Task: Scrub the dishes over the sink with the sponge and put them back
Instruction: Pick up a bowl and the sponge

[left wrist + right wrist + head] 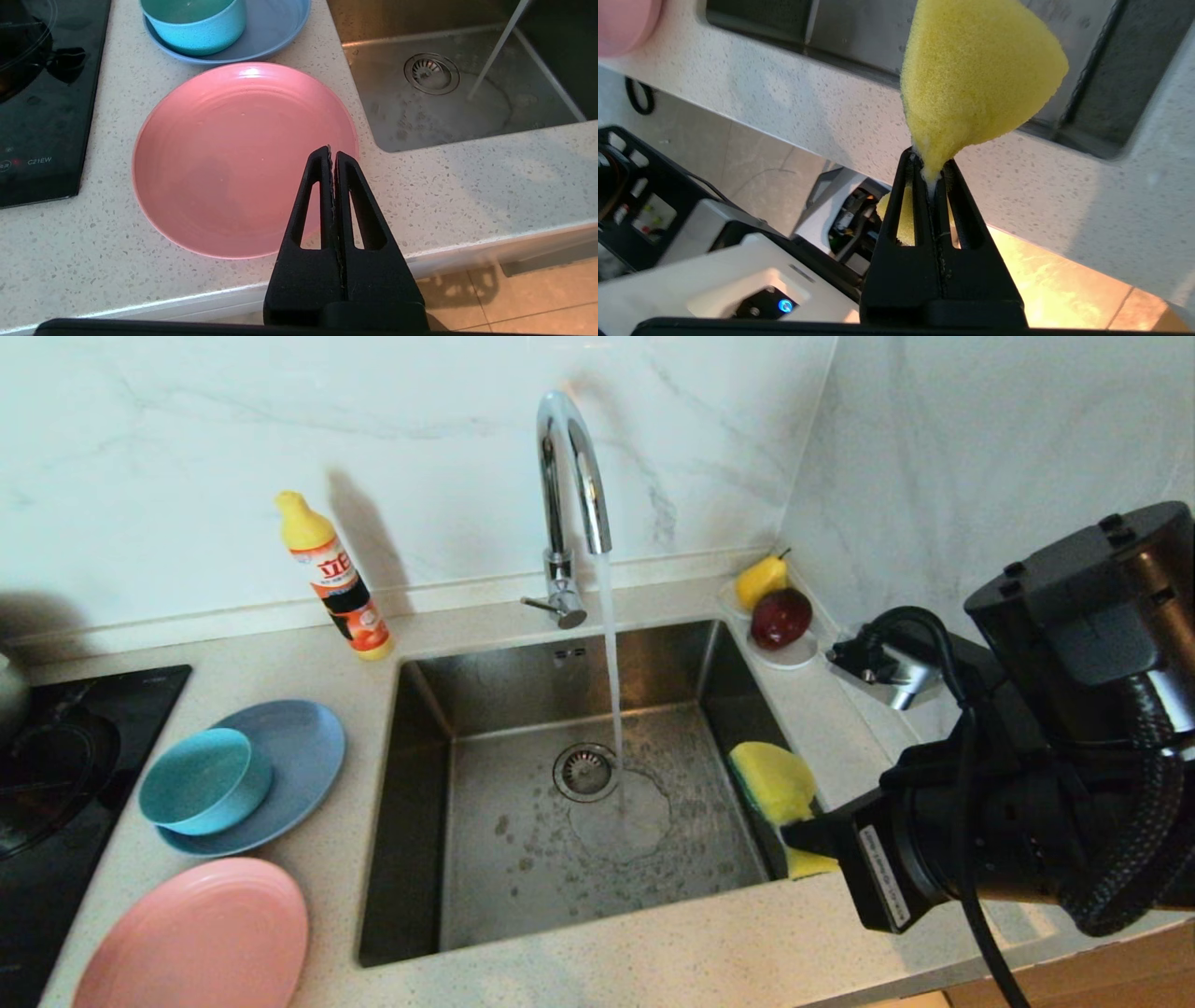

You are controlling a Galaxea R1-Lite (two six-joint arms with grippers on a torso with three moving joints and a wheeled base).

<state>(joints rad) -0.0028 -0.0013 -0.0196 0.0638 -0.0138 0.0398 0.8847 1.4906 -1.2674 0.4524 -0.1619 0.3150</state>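
My right gripper (pixel 801 833) (pixel 930 167) is shut on the yellow sponge (pixel 773 782) (pixel 976 74), pinching one end so the foam bulges out past the fingertips. It holds the sponge over the right edge of the steel sink (pixel 411 821). On the counter left of the sink lie the pink plate (pixel 196 933) (pixel 224 158) and the grey-blue plate (pixel 303 751) (pixel 275 32), with the teal bowl (pixel 201 779) (pixel 196 28) resting in the blue one. The left gripper (pixel 332 153) hangs shut and empty above the pink plate's near rim, by the counter's front edge.
Water runs from the faucet (pixel 571 476) onto the sink floor beside the drain (pixel 584 771). A detergent bottle (pixel 336 581) stands at the back left. A white saucer (pixel 794 655) with a pear and a dark red fruit sits at the back right. The black stovetop (pixel 56 784) fills the far left.
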